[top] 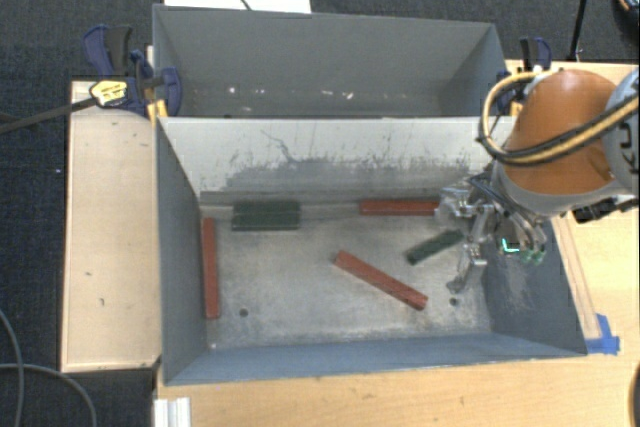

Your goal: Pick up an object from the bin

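My gripper (464,271) hangs low in the right part of the bin, close to the floor. A short dark green bar (430,249) lies tilted just to its left, and its right end runs up against the gripper's body. Whether the bar is gripped I cannot tell. A red-brown stick (380,279) lies slantwise on the floor further left of the gripper. Another red-brown stick (398,207) rests along the foot of the back wall, behind the gripper.
A dark green block (265,215) lies at the back left. A third red-brown stick (210,267) lies along the left wall. The arm with its orange cover reaches in over the right rim.
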Robot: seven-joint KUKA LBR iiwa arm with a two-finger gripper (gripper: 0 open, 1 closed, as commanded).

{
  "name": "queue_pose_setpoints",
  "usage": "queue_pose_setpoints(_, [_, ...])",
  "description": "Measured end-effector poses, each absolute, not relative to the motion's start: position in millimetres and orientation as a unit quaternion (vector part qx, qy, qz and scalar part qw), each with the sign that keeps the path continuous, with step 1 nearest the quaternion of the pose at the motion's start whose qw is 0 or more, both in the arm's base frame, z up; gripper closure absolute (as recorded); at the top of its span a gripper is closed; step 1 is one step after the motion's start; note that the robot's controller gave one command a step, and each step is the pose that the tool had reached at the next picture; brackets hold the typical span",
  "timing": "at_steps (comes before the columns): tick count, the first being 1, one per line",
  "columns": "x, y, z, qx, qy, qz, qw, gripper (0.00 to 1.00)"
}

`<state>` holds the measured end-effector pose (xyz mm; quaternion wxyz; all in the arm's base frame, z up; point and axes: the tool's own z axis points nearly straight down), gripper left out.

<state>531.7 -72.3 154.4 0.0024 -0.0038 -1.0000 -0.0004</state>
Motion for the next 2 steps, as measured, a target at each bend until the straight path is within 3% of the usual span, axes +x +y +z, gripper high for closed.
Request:
queue_pose_setpoints(1, [558.4, -87.7, 66.2, 0.011, -1.0, 0.0, 0.002, 0.0])
queue_pose_setpoints(2, [559.6, -87.3, 70.6, 0.014, -1.0, 0.0, -0.001, 1.0])
